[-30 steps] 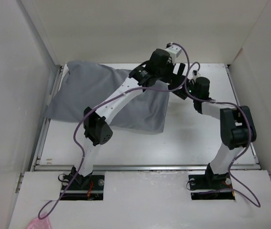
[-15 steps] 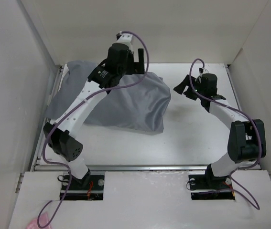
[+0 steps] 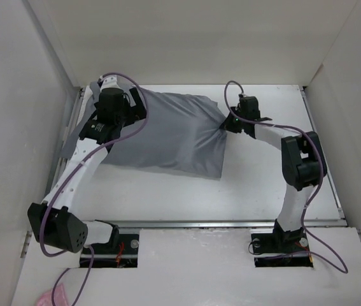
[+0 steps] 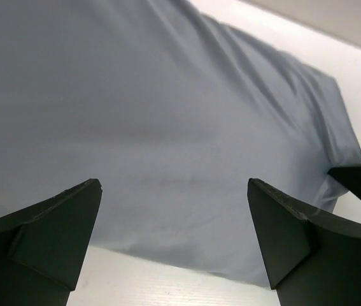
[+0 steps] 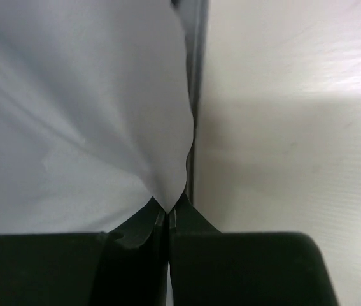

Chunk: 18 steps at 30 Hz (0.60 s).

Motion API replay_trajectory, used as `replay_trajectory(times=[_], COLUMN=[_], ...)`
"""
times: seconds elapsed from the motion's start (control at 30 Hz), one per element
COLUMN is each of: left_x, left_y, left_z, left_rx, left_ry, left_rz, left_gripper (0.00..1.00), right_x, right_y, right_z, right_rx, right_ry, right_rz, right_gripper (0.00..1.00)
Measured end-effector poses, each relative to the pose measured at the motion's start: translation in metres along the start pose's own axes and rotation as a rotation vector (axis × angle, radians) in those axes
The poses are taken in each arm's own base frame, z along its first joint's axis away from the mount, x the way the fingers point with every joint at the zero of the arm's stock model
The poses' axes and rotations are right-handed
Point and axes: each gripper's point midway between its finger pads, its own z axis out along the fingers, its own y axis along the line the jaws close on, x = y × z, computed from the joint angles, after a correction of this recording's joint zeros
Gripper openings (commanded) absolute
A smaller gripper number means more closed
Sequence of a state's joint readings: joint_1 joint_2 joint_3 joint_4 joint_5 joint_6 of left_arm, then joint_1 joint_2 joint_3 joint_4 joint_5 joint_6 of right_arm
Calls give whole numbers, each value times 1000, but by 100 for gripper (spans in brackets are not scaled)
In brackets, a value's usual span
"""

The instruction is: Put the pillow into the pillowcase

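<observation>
I see the grey pillowcase [image 3: 167,135] lying plump across the far left part of the surface [image 3: 263,178]. My right tool [image 5: 167,215] is clamped tight on its right-hand edge, bunching the cloth to a point. My left tool [image 4: 174,186] hangs over its left end, jaws spread wide, holding nothing.

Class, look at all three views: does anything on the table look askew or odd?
Nothing is spilled or damaged. The grey pillowcase lies askew, its left end over the left rail of the table, and its right edge is puckered to a point where the right tool pinches it.
</observation>
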<state>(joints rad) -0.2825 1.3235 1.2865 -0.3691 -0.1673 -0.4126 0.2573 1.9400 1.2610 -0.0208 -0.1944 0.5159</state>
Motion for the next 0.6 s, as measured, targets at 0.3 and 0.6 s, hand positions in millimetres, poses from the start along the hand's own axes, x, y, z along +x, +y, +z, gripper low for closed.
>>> replay_trajectory(times=[0.3,0.6], left_x=[-20,-21], left_y=[13,22], left_z=[-8,-8], left_rx=[-15,-40], left_ry=[-61,-58], left_rz=[-55,-66], left_gripper=[100,100], right_x=[-83,-110], right_y=[-61,-54], right_z=[-4,-63], right_rx=[149,210], right_ry=[-159,-239], right_rz=[56,-13], right_gripper=[81,100])
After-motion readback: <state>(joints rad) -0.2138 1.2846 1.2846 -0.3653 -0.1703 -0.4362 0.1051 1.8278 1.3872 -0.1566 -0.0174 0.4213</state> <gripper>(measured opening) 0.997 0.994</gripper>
